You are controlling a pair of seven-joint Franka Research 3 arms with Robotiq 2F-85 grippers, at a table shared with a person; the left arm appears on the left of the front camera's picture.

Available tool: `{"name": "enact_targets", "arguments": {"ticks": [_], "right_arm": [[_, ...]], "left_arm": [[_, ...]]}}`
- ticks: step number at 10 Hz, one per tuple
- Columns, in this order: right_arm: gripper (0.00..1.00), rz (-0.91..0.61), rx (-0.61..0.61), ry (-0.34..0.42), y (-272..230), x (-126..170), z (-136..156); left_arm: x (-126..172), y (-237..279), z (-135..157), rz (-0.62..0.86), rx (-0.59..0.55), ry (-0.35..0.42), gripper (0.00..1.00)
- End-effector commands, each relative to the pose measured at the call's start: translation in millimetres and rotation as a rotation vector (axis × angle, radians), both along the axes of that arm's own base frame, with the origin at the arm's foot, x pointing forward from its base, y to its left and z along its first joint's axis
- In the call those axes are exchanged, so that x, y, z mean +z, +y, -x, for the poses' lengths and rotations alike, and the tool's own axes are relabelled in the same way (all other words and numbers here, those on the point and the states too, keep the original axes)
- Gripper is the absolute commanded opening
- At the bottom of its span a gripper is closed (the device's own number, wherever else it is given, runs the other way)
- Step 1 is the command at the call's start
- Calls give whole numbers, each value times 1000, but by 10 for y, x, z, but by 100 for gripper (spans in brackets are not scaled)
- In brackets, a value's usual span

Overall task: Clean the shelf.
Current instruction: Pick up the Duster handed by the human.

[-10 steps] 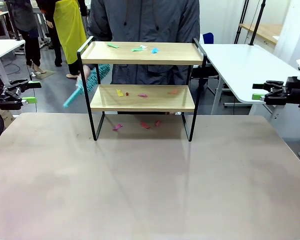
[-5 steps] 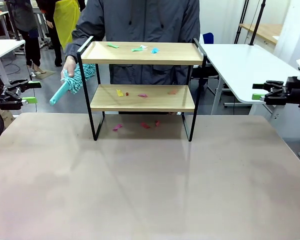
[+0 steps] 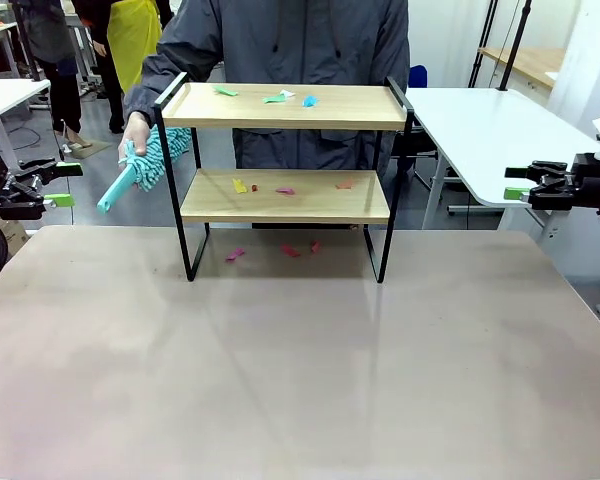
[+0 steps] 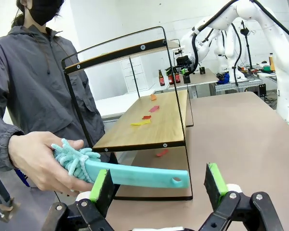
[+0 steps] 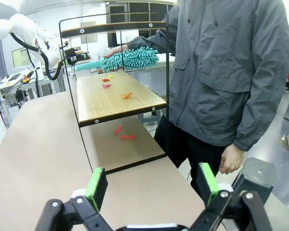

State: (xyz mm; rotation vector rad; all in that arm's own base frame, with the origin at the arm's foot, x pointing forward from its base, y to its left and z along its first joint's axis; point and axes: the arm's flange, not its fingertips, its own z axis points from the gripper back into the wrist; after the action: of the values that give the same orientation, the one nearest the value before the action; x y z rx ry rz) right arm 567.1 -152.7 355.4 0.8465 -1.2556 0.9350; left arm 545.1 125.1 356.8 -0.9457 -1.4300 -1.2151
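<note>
1. Shelf (image 3: 315, 203): 12 o'clock on tabletop (image 3: 300, 380), paper scraps (image 3: 276, 98) on both boards.
2. Left hand (image 3: 65, 185) 9 o'clock, right hand (image 3: 517, 182) 3 o'clock, both open, empty.
3. Person (image 3: 300, 40) holds teal duster (image 3: 148, 163) at shelf's left.

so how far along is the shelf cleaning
Nothing looks done: coloured paper scraps lie on the top board, the lower board and the table under the two-tier wooden shelf with a black metal frame. In hand: the person's hand holds a teal fluffy duster by its head, handle toward the left gripper, whose fingers stand open. Left: taking the duster and sweeping both boards.
</note>
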Motion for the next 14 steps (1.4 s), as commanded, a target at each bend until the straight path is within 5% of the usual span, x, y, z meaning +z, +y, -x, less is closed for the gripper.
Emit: {"name": "enact_targets", "arguments": {"ticks": [1, 6, 8, 11, 14], "right_arm": [[100, 0, 0, -3, 6, 16, -2], [100, 0, 0, -3, 6, 16, -2], [100, 0, 0, -3, 6, 16, -2], [100, 0, 0, -3, 6, 16, -2], [100, 0, 0, -3, 6, 16, -2]], "left_arm": [[6, -1, 7, -5, -5, 1, 100], [0, 0, 0, 0, 0, 0, 100], [556, -68, 372, -114, 191, 26, 100], [1280, -234, 668, -193, 375, 262, 100], [1659, -481, 878, -278, 524, 424, 100]]}}
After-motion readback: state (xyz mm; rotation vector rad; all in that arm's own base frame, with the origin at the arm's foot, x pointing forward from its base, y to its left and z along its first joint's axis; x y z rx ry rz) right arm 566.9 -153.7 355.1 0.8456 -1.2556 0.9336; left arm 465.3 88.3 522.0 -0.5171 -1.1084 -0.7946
